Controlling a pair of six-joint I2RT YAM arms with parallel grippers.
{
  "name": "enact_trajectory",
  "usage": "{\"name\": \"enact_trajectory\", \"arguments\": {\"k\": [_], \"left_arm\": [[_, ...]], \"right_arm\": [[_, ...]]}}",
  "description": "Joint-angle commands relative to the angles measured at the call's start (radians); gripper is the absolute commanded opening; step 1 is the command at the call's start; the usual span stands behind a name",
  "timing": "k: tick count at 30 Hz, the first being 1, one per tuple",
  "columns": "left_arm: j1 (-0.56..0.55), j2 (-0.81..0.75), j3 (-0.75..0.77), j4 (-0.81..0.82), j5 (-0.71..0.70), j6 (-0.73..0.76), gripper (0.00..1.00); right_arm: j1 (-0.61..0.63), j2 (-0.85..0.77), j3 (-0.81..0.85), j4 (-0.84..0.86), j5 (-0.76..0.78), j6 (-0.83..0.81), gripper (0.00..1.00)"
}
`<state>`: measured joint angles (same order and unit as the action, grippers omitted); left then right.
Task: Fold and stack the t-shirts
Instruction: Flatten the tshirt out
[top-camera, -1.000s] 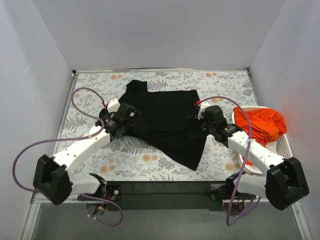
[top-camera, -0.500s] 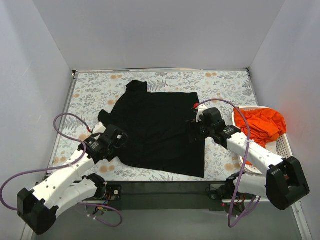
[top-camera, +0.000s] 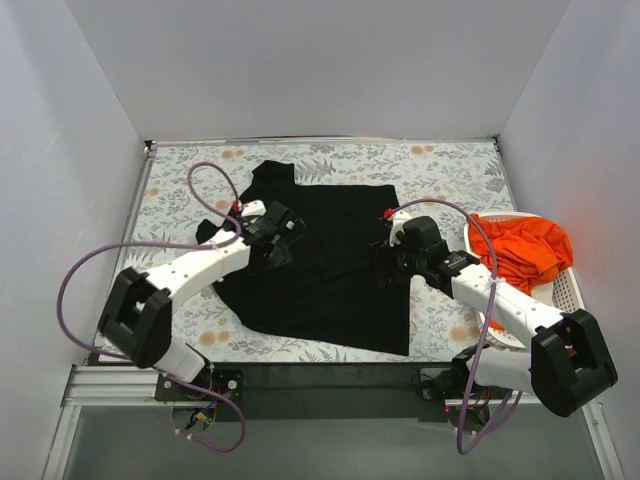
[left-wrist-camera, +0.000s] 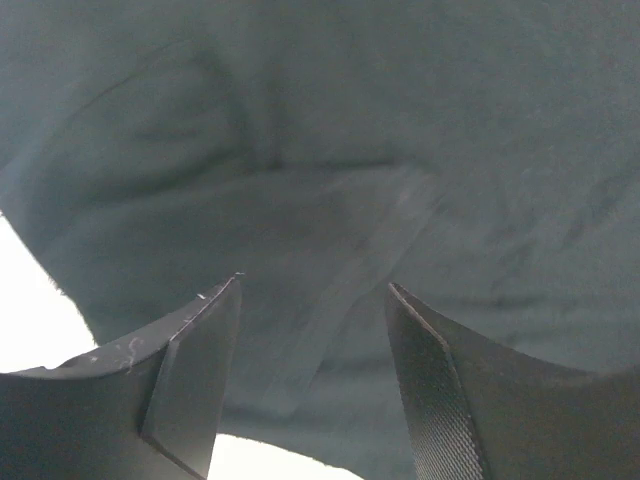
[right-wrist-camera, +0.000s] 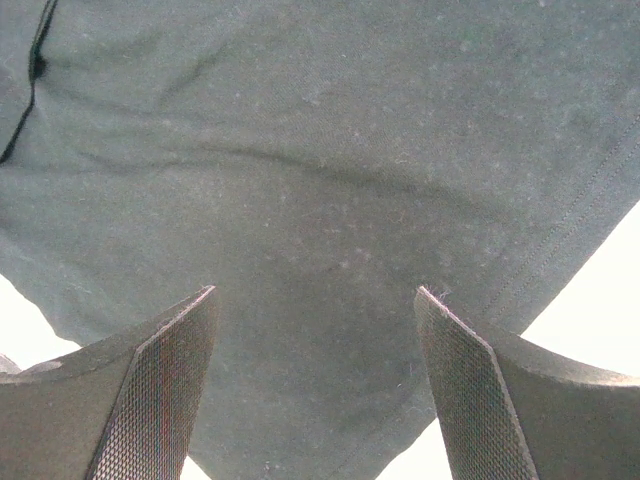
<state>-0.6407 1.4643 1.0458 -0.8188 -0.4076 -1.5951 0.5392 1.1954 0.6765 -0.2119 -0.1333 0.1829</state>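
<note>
I had the black t-shirt (top-camera: 320, 265) lying spread over the middle of the floral table (top-camera: 190, 170), one sleeve pointing toward the far left and its lower edge close to the near side. An orange shirt (top-camera: 525, 245) sat bunched in the white basket (top-camera: 568, 290) off to the right. My left gripper (left-wrist-camera: 313, 285) hung over the shirt's left part near the sleeve, jaws partly apart with nothing caught between them and only a shallow ridge of cloth below. My right gripper (right-wrist-camera: 315, 290) hovered at the shirt's right edge, jaws wide and equally empty, with the stitched hem (right-wrist-camera: 575, 225) running just beside it. I judged the cloth light, limp and quick to wrinkle: it would sag from any single hold and drag over the table rather than slide cleanly. The stitched edges and corners looked to me the best places to pinch, one per arm, low enough to catch both layers, so the fold would carry over flat.
</note>
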Motion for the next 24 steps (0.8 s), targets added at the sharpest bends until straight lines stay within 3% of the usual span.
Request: {"name": "enact_trajectory", "arguments": {"k": [1, 6, 10, 24], "left_arm": [[-0.042, 0.123, 0.127, 0.043, -0.068, 0.098, 0.55], [-0.100, 0.336, 0.264, -0.002, -0.187, 0.162, 0.54], [-0.122, 0.412, 0.318, -0.011, -0.238, 0.210, 0.54], [-0.151, 0.492, 0.319, -0.040, -0.355, 0.230, 0.50]], "right_arm": [[0.007, 0.012, -0.002, 0.012, -0.002, -0.011, 0.71], [0.007, 0.018, -0.008, 0.014, 0.003, -0.013, 0.71], [0.007, 0.015, -0.017, 0.017, 0.011, -0.011, 0.71], [0.007, 0.013, -0.034, 0.017, 0.031, -0.010, 0.71]]}}
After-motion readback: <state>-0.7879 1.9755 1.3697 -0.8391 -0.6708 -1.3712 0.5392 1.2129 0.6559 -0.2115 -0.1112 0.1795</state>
